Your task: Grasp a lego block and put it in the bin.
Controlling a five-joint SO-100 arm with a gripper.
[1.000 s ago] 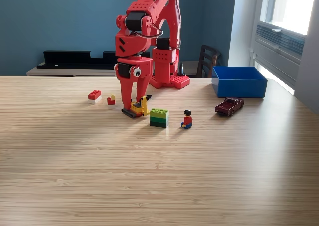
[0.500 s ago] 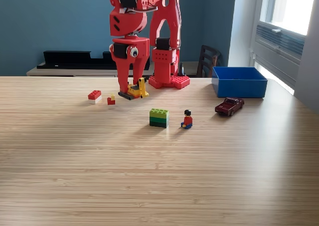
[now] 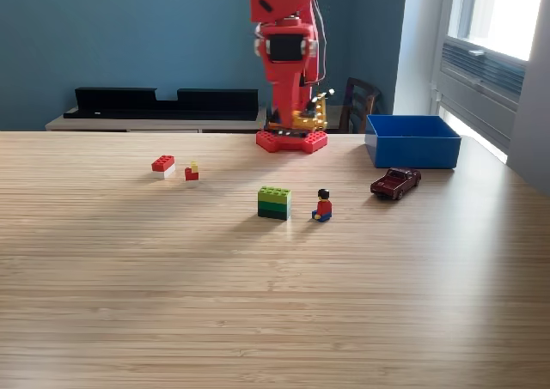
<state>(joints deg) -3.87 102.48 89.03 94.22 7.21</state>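
So quick update: arm swung up and toward exterior view's right since half second ago. gripper (image 3: pixel 308 114) now high in front of arm's base, pinching yellow lego piece (image 3: pixel 311 114) off table (image 3: pixel 275 303). Blue bin (image 3: pixel 412 140) sits further right, empty-looking. Green block (image 3: pixel 274 203) and minifigure (image 3: pixel 323 205) untouched. Guessing carry's roughly halfway, drop next.

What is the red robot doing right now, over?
Gripper shut on yellow lego piece, held above table. Blue bin to the exterior view's right. Nothing between them.
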